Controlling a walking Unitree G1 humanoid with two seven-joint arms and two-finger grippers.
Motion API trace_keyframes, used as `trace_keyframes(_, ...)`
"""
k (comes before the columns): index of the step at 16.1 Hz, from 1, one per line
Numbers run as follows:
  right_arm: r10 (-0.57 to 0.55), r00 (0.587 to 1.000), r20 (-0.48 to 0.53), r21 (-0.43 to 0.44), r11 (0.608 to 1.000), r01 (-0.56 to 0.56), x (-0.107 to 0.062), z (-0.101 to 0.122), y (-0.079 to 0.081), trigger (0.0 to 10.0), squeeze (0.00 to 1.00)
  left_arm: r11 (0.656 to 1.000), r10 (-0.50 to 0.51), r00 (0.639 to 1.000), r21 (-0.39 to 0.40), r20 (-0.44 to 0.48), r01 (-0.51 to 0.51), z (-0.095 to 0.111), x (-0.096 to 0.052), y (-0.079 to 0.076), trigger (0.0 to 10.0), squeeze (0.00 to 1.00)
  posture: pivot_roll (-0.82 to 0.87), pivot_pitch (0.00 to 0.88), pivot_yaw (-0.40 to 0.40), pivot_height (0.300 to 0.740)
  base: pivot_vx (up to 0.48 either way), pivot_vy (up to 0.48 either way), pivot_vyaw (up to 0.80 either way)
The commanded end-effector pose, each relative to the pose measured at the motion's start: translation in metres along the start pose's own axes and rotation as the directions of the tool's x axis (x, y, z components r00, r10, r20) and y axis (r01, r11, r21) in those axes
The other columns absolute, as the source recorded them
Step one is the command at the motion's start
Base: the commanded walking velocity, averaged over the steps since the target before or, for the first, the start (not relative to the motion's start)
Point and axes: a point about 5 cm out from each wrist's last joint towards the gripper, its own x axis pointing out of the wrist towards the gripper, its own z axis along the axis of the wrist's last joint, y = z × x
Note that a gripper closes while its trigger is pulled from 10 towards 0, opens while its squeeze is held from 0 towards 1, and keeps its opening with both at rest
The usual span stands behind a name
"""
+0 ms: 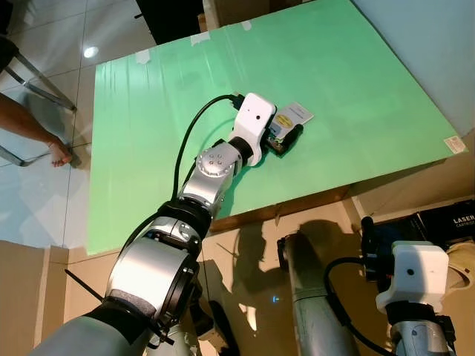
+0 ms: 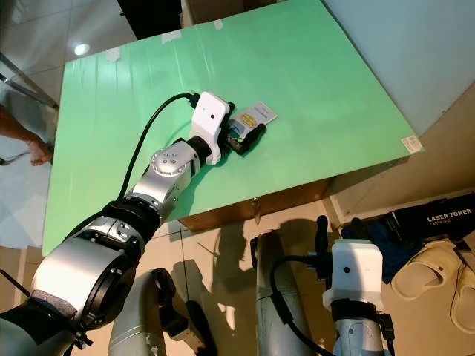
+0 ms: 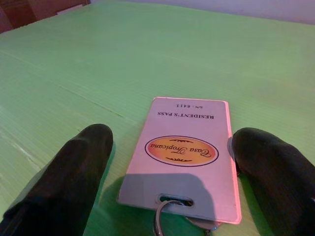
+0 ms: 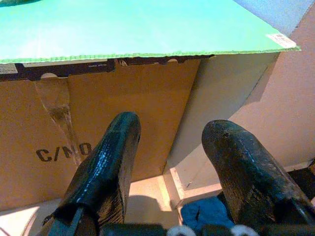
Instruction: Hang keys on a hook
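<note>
Reaching for the pickup: left gripper sits low over the green board, fingers wide apart either side of the resident's pass with its key ring, nothing held yet. Next, I'd judge: close on the pass, lift. Right gripper hangs idle, open and empty, near the cardboard box

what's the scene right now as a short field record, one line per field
surface: green board laid over cardboard boxes
target item: resident's pass with key ring, lying flat on the board
left end effector: open, fingers either side of the pass, not closed on it
right end effector: open, low beside a cardboard box, idle
hook: none identifiable
bystander: a person's bare foot at the left edge
status: keys not yet lifted
</note>
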Motion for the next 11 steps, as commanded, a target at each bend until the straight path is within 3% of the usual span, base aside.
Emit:
trace_keyframes(1,0.008,1.0,-0.027,0.002,1.0,-0.008,-0.003,-0.006,-0.001,10.0,0.0,0.999,0.006,0.997,-0.045,-0.074,-0.01,-0.021,-0.009,0.001,10.0,0.0,-0.51,0.267,0.158,0.602,0.0,0.0,0.0)
trace_keyframes(2,0.01,1.0,-0.027,0.0,1.0,-0.01,-0.003,-0.006,-0.001,10.0,0.0,0.998,0.004,0.997,-0.06,-0.074,-0.009,-0.021,-0.009,0.0,0.0,0.0,-0.51,0.267,0.157,0.602,0.0,0.0,0.0)
trace_keyframes(5,0.015,1.0,-0.025,-0.002,1.0,-0.015,-0.003,-0.005,-0.001,10.0,0.0,0.994,0.021,0.995,-0.109,-0.098,-0.032,-0.025,-0.01,0.0,0.0,0.0,-0.51,0.269,0.156,0.602,0.0,0.0,0.0)
trace_keyframes(7,0.018,0.999,-0.027,-0.001,1.0,-0.018,-0.003,-0.005,-0.001,10.0,0.0,0.977,0.094,0.981,-0.174,-0.17,-0.123,-0.034,-0.012,0.005,0.0,0.0,-0.51,0.272,0.155,0.602,0.0,0.0,0.0)
trace_keyframes(11,0.022,0.999,-0.026,-0.001,1.0,-0.022,-0.001,-0.004,-0.001,10.0,0.0,0.959,0.114,0.977,-0.236,-0.182,-0.156,-0.038,-0.015,0.007,0.0,0.0,-0.5,0.274,0.153,0.602,0.0,0.0,0.0)
